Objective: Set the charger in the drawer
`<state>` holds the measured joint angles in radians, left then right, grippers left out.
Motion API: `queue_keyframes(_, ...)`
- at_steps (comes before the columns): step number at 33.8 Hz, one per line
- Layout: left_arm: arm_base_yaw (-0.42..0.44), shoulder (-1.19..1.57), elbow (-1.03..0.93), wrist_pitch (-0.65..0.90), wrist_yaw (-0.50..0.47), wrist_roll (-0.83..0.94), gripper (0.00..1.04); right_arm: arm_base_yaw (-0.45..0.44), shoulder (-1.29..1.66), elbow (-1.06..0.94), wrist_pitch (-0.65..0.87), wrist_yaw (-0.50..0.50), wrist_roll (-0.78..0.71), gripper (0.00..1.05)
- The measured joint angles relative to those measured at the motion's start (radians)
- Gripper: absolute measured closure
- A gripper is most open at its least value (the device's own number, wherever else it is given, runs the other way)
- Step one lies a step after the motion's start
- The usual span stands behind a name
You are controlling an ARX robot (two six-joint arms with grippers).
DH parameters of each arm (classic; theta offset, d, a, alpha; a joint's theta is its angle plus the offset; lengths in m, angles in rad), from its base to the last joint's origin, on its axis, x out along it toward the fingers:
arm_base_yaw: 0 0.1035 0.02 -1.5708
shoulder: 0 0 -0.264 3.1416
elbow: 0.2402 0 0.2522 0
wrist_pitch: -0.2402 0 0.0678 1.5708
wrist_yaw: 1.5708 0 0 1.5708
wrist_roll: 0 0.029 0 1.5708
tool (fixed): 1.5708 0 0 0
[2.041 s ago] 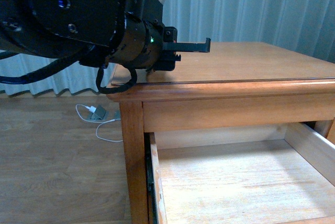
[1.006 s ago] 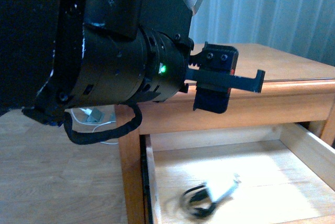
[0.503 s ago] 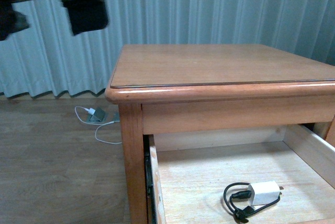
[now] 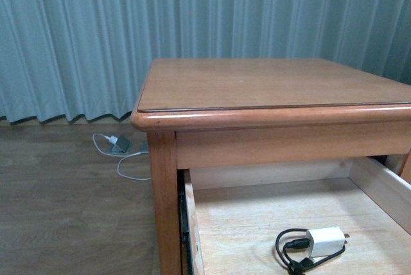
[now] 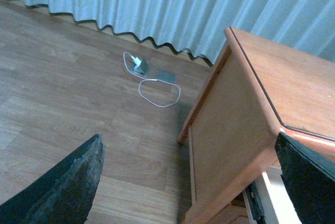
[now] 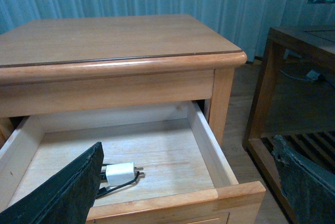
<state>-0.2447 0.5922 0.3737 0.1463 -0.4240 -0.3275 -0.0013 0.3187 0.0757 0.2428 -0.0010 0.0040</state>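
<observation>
The drawer (image 4: 380, 188) stands pulled out, its front cut off by the front view's lower edge. On its pale floor, near right, lies the charger (image 4: 325, 241): a white block with black cable coiled at its left. A finger of the right pincer (image 6: 187, 143) hides part of the cable. That pincer and the left pincer (image 5: 188, 137) both gape empty. Far left on the floor lies a white-cabled plug (image 4: 114, 139), small and unclear.

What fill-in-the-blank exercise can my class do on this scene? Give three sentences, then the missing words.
1. The charger lies inside the open ____.
2. Its coiled cable is ____ in colour.
3. The lead of the plug on the floor is ____.
Missing words: drawer; black; white.
</observation>
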Motion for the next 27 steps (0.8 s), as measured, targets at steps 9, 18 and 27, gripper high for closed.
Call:
queue_keyframes(9, 0.082, -0.07, -0.098, 0.102, 0.262, 0.223, 0.35, 0.0, 0.0, 0.0, 0.0, 0.001, 0.0, 0.09)
queue_keyframes(18, 0.215, -0.177, -0.22, 0.109, 0.415, 0.31, 0.85, 0.0, 0.0, 0.0, 0.0, 0.001, 0.0, 0.09)
queue_keyframes(27, 0.242, -0.269, -0.286, 0.089, 0.422, 0.32, 1.01, 0.0, 0.0, 0.0, 0.0, 0.001, 0.0, 0.09)
